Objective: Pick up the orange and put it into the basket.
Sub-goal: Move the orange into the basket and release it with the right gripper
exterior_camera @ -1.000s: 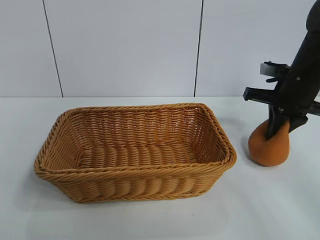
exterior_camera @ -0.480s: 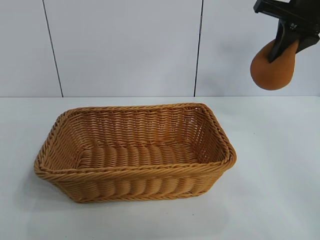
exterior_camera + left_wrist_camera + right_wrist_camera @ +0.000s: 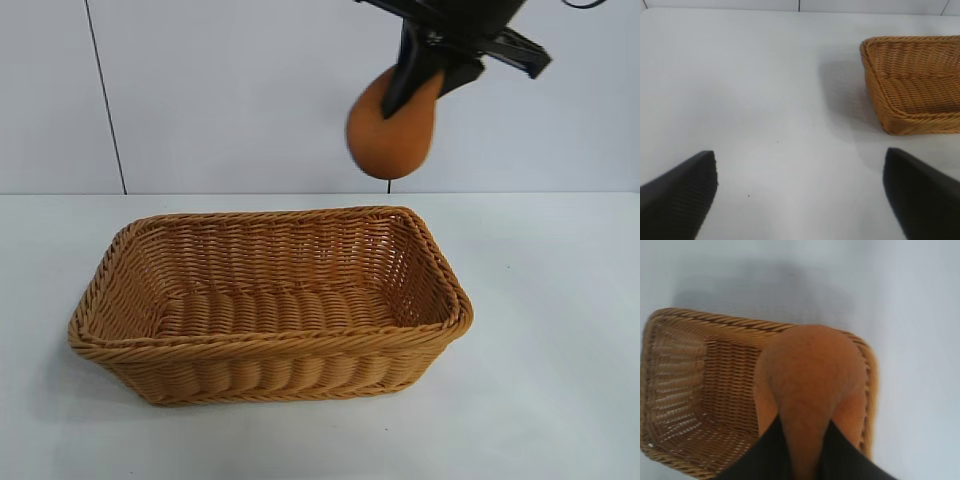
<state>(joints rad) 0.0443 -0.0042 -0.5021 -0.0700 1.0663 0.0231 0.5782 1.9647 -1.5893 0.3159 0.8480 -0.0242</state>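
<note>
Right end effector [image 3: 412, 88] is hanging high above the white surface [image 3: 550, 380], coming in from the upper right of the exterior view and pointing steeply down with a tilt toward the left. Its black fingers [image 3: 405, 75] are pinching the knobby top of the dull orange-brown, rough-skinned orange [image 3: 392, 128]; the fruit is dangling below the fingertips, clear of everything.

The orange is sitting in the air over the right rear corner of the large rectangular tan wicker basket [image 3: 270, 345] (braided rim, sloping sides), well above the rim and not touching it. Right wrist view is confirming this: the orange [image 3: 812, 380] is gripped between two dark fingers [image 3: 771, 452], with the basket [image 3: 685, 390] lying underneath and its far corner hidden behind the fruit.

Left end effector [image 3: 800, 192] is idling low over the surface off the basket's left end, fingers [image 3: 677, 197] spread wide with nothing between them. The basket's near corner [image 3: 912, 82] is showing ahead of it, well apart.
</note>
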